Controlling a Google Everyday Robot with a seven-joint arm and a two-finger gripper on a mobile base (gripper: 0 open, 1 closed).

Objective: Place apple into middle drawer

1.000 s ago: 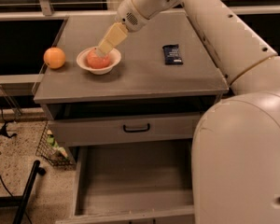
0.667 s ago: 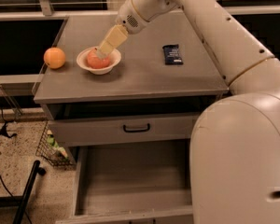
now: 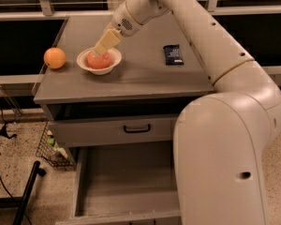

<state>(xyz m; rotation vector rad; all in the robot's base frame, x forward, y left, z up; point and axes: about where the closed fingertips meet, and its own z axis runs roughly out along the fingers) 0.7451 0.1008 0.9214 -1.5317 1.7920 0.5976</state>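
Observation:
The apple [image 3: 98, 60], red with pinkish patches, lies in a white bowl [image 3: 99, 68] on the cabinet top, left of centre. My gripper [image 3: 103, 45] reaches down from the arm at the upper middle, and its tip is at the top of the apple, inside the bowl's rim. The middle drawer [image 3: 124, 184] is pulled out at the bottom of the view. Its bare grey floor shows, and my arm hides its right part.
An orange fruit [image 3: 54, 58] sits at the cabinet top's left edge. A dark blue packet [image 3: 173, 54] lies to the right on the top. A drawer with a black bar handle [image 3: 136, 128] sits above the open one. A wire basket [image 3: 51, 149] and black pole [image 3: 29, 191] stand on the floor to the left.

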